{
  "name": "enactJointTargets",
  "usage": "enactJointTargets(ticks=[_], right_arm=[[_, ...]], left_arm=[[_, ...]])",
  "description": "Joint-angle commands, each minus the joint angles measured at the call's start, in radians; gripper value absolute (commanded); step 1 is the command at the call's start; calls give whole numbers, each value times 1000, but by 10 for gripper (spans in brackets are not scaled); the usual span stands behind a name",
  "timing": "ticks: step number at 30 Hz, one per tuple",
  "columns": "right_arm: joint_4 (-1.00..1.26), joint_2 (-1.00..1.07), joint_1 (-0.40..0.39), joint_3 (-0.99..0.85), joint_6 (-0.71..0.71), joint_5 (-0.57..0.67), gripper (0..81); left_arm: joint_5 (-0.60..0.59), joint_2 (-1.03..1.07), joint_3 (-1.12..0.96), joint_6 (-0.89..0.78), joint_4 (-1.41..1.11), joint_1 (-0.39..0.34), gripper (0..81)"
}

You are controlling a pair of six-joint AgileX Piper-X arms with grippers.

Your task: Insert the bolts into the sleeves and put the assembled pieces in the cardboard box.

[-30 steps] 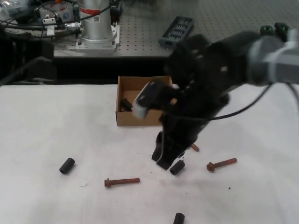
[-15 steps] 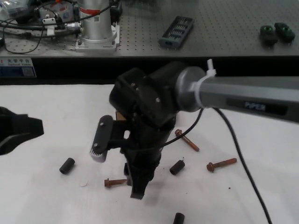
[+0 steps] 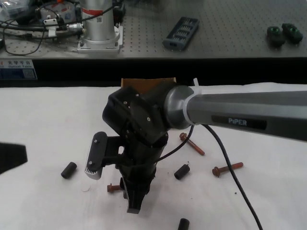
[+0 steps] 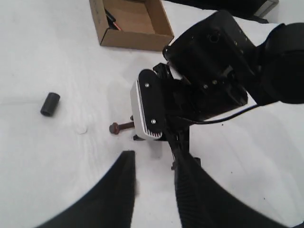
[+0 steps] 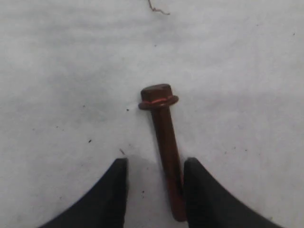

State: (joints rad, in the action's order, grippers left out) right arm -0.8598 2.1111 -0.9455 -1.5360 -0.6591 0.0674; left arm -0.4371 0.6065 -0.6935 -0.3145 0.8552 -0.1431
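The right gripper [image 5: 156, 166] hangs low, its open fingers [image 5: 109, 199] astride a bolt [image 5: 160, 128] on the table [image 5: 66, 66], the left gripper [image 4: 153, 164] nearby, likewise open

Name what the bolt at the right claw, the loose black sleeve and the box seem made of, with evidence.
Bolt: likely metal, reddish-copper finish, slight sheen, flanged hex head. Sleeve: matte black, plastic or rubber; can't tell. Box: brown cardboard, dull, folded walls.
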Motion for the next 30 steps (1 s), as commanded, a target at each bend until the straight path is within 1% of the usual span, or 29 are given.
enactJointTargets(ticks=[1, 5, 7, 9, 11, 12, 18, 21, 24, 26, 30], right_arm=[[15, 30, 3, -40, 4, 11, 285], [20, 56, 6, -86, 33, 34, 284], [22, 61, 6, -96, 55, 44, 249], [26, 62, 6, -96, 99, 44, 152], [26, 65, 6, -96, 153, 39, 15], [26, 65, 6, -96, 189, 39, 46], [54, 65, 6, -96, 457, 39, 36], [58, 48, 6, -96, 691, 42, 36], [76, 24, 6, -96, 935, 99, 36], [126, 10, 6, -96, 1054, 120, 36], [226, 1, 6, -96, 1297, 113, 36]], left_arm=[[7, -45, 0, -8, 58, 1, 216], [7, -98, 0, -8, 87, 1, 216], [7, -119, 0, -11, 87, 1, 216], [7, -131, 0, -29, 87, 1, 216], [7, -139, 0, -44, 87, 1, 216], [7, -141, 0, -50, 87, 1, 216], [5, -141, 0, -53, 87, 1, 216], [3, -141, 0, -53, 87, 1, 216], [3, -141, 0, -81, 87, 1, 216], [-1, -141, 0, -93, 87, 1, 216], [-1, -141, 0, -97, 83, 1, 216]])
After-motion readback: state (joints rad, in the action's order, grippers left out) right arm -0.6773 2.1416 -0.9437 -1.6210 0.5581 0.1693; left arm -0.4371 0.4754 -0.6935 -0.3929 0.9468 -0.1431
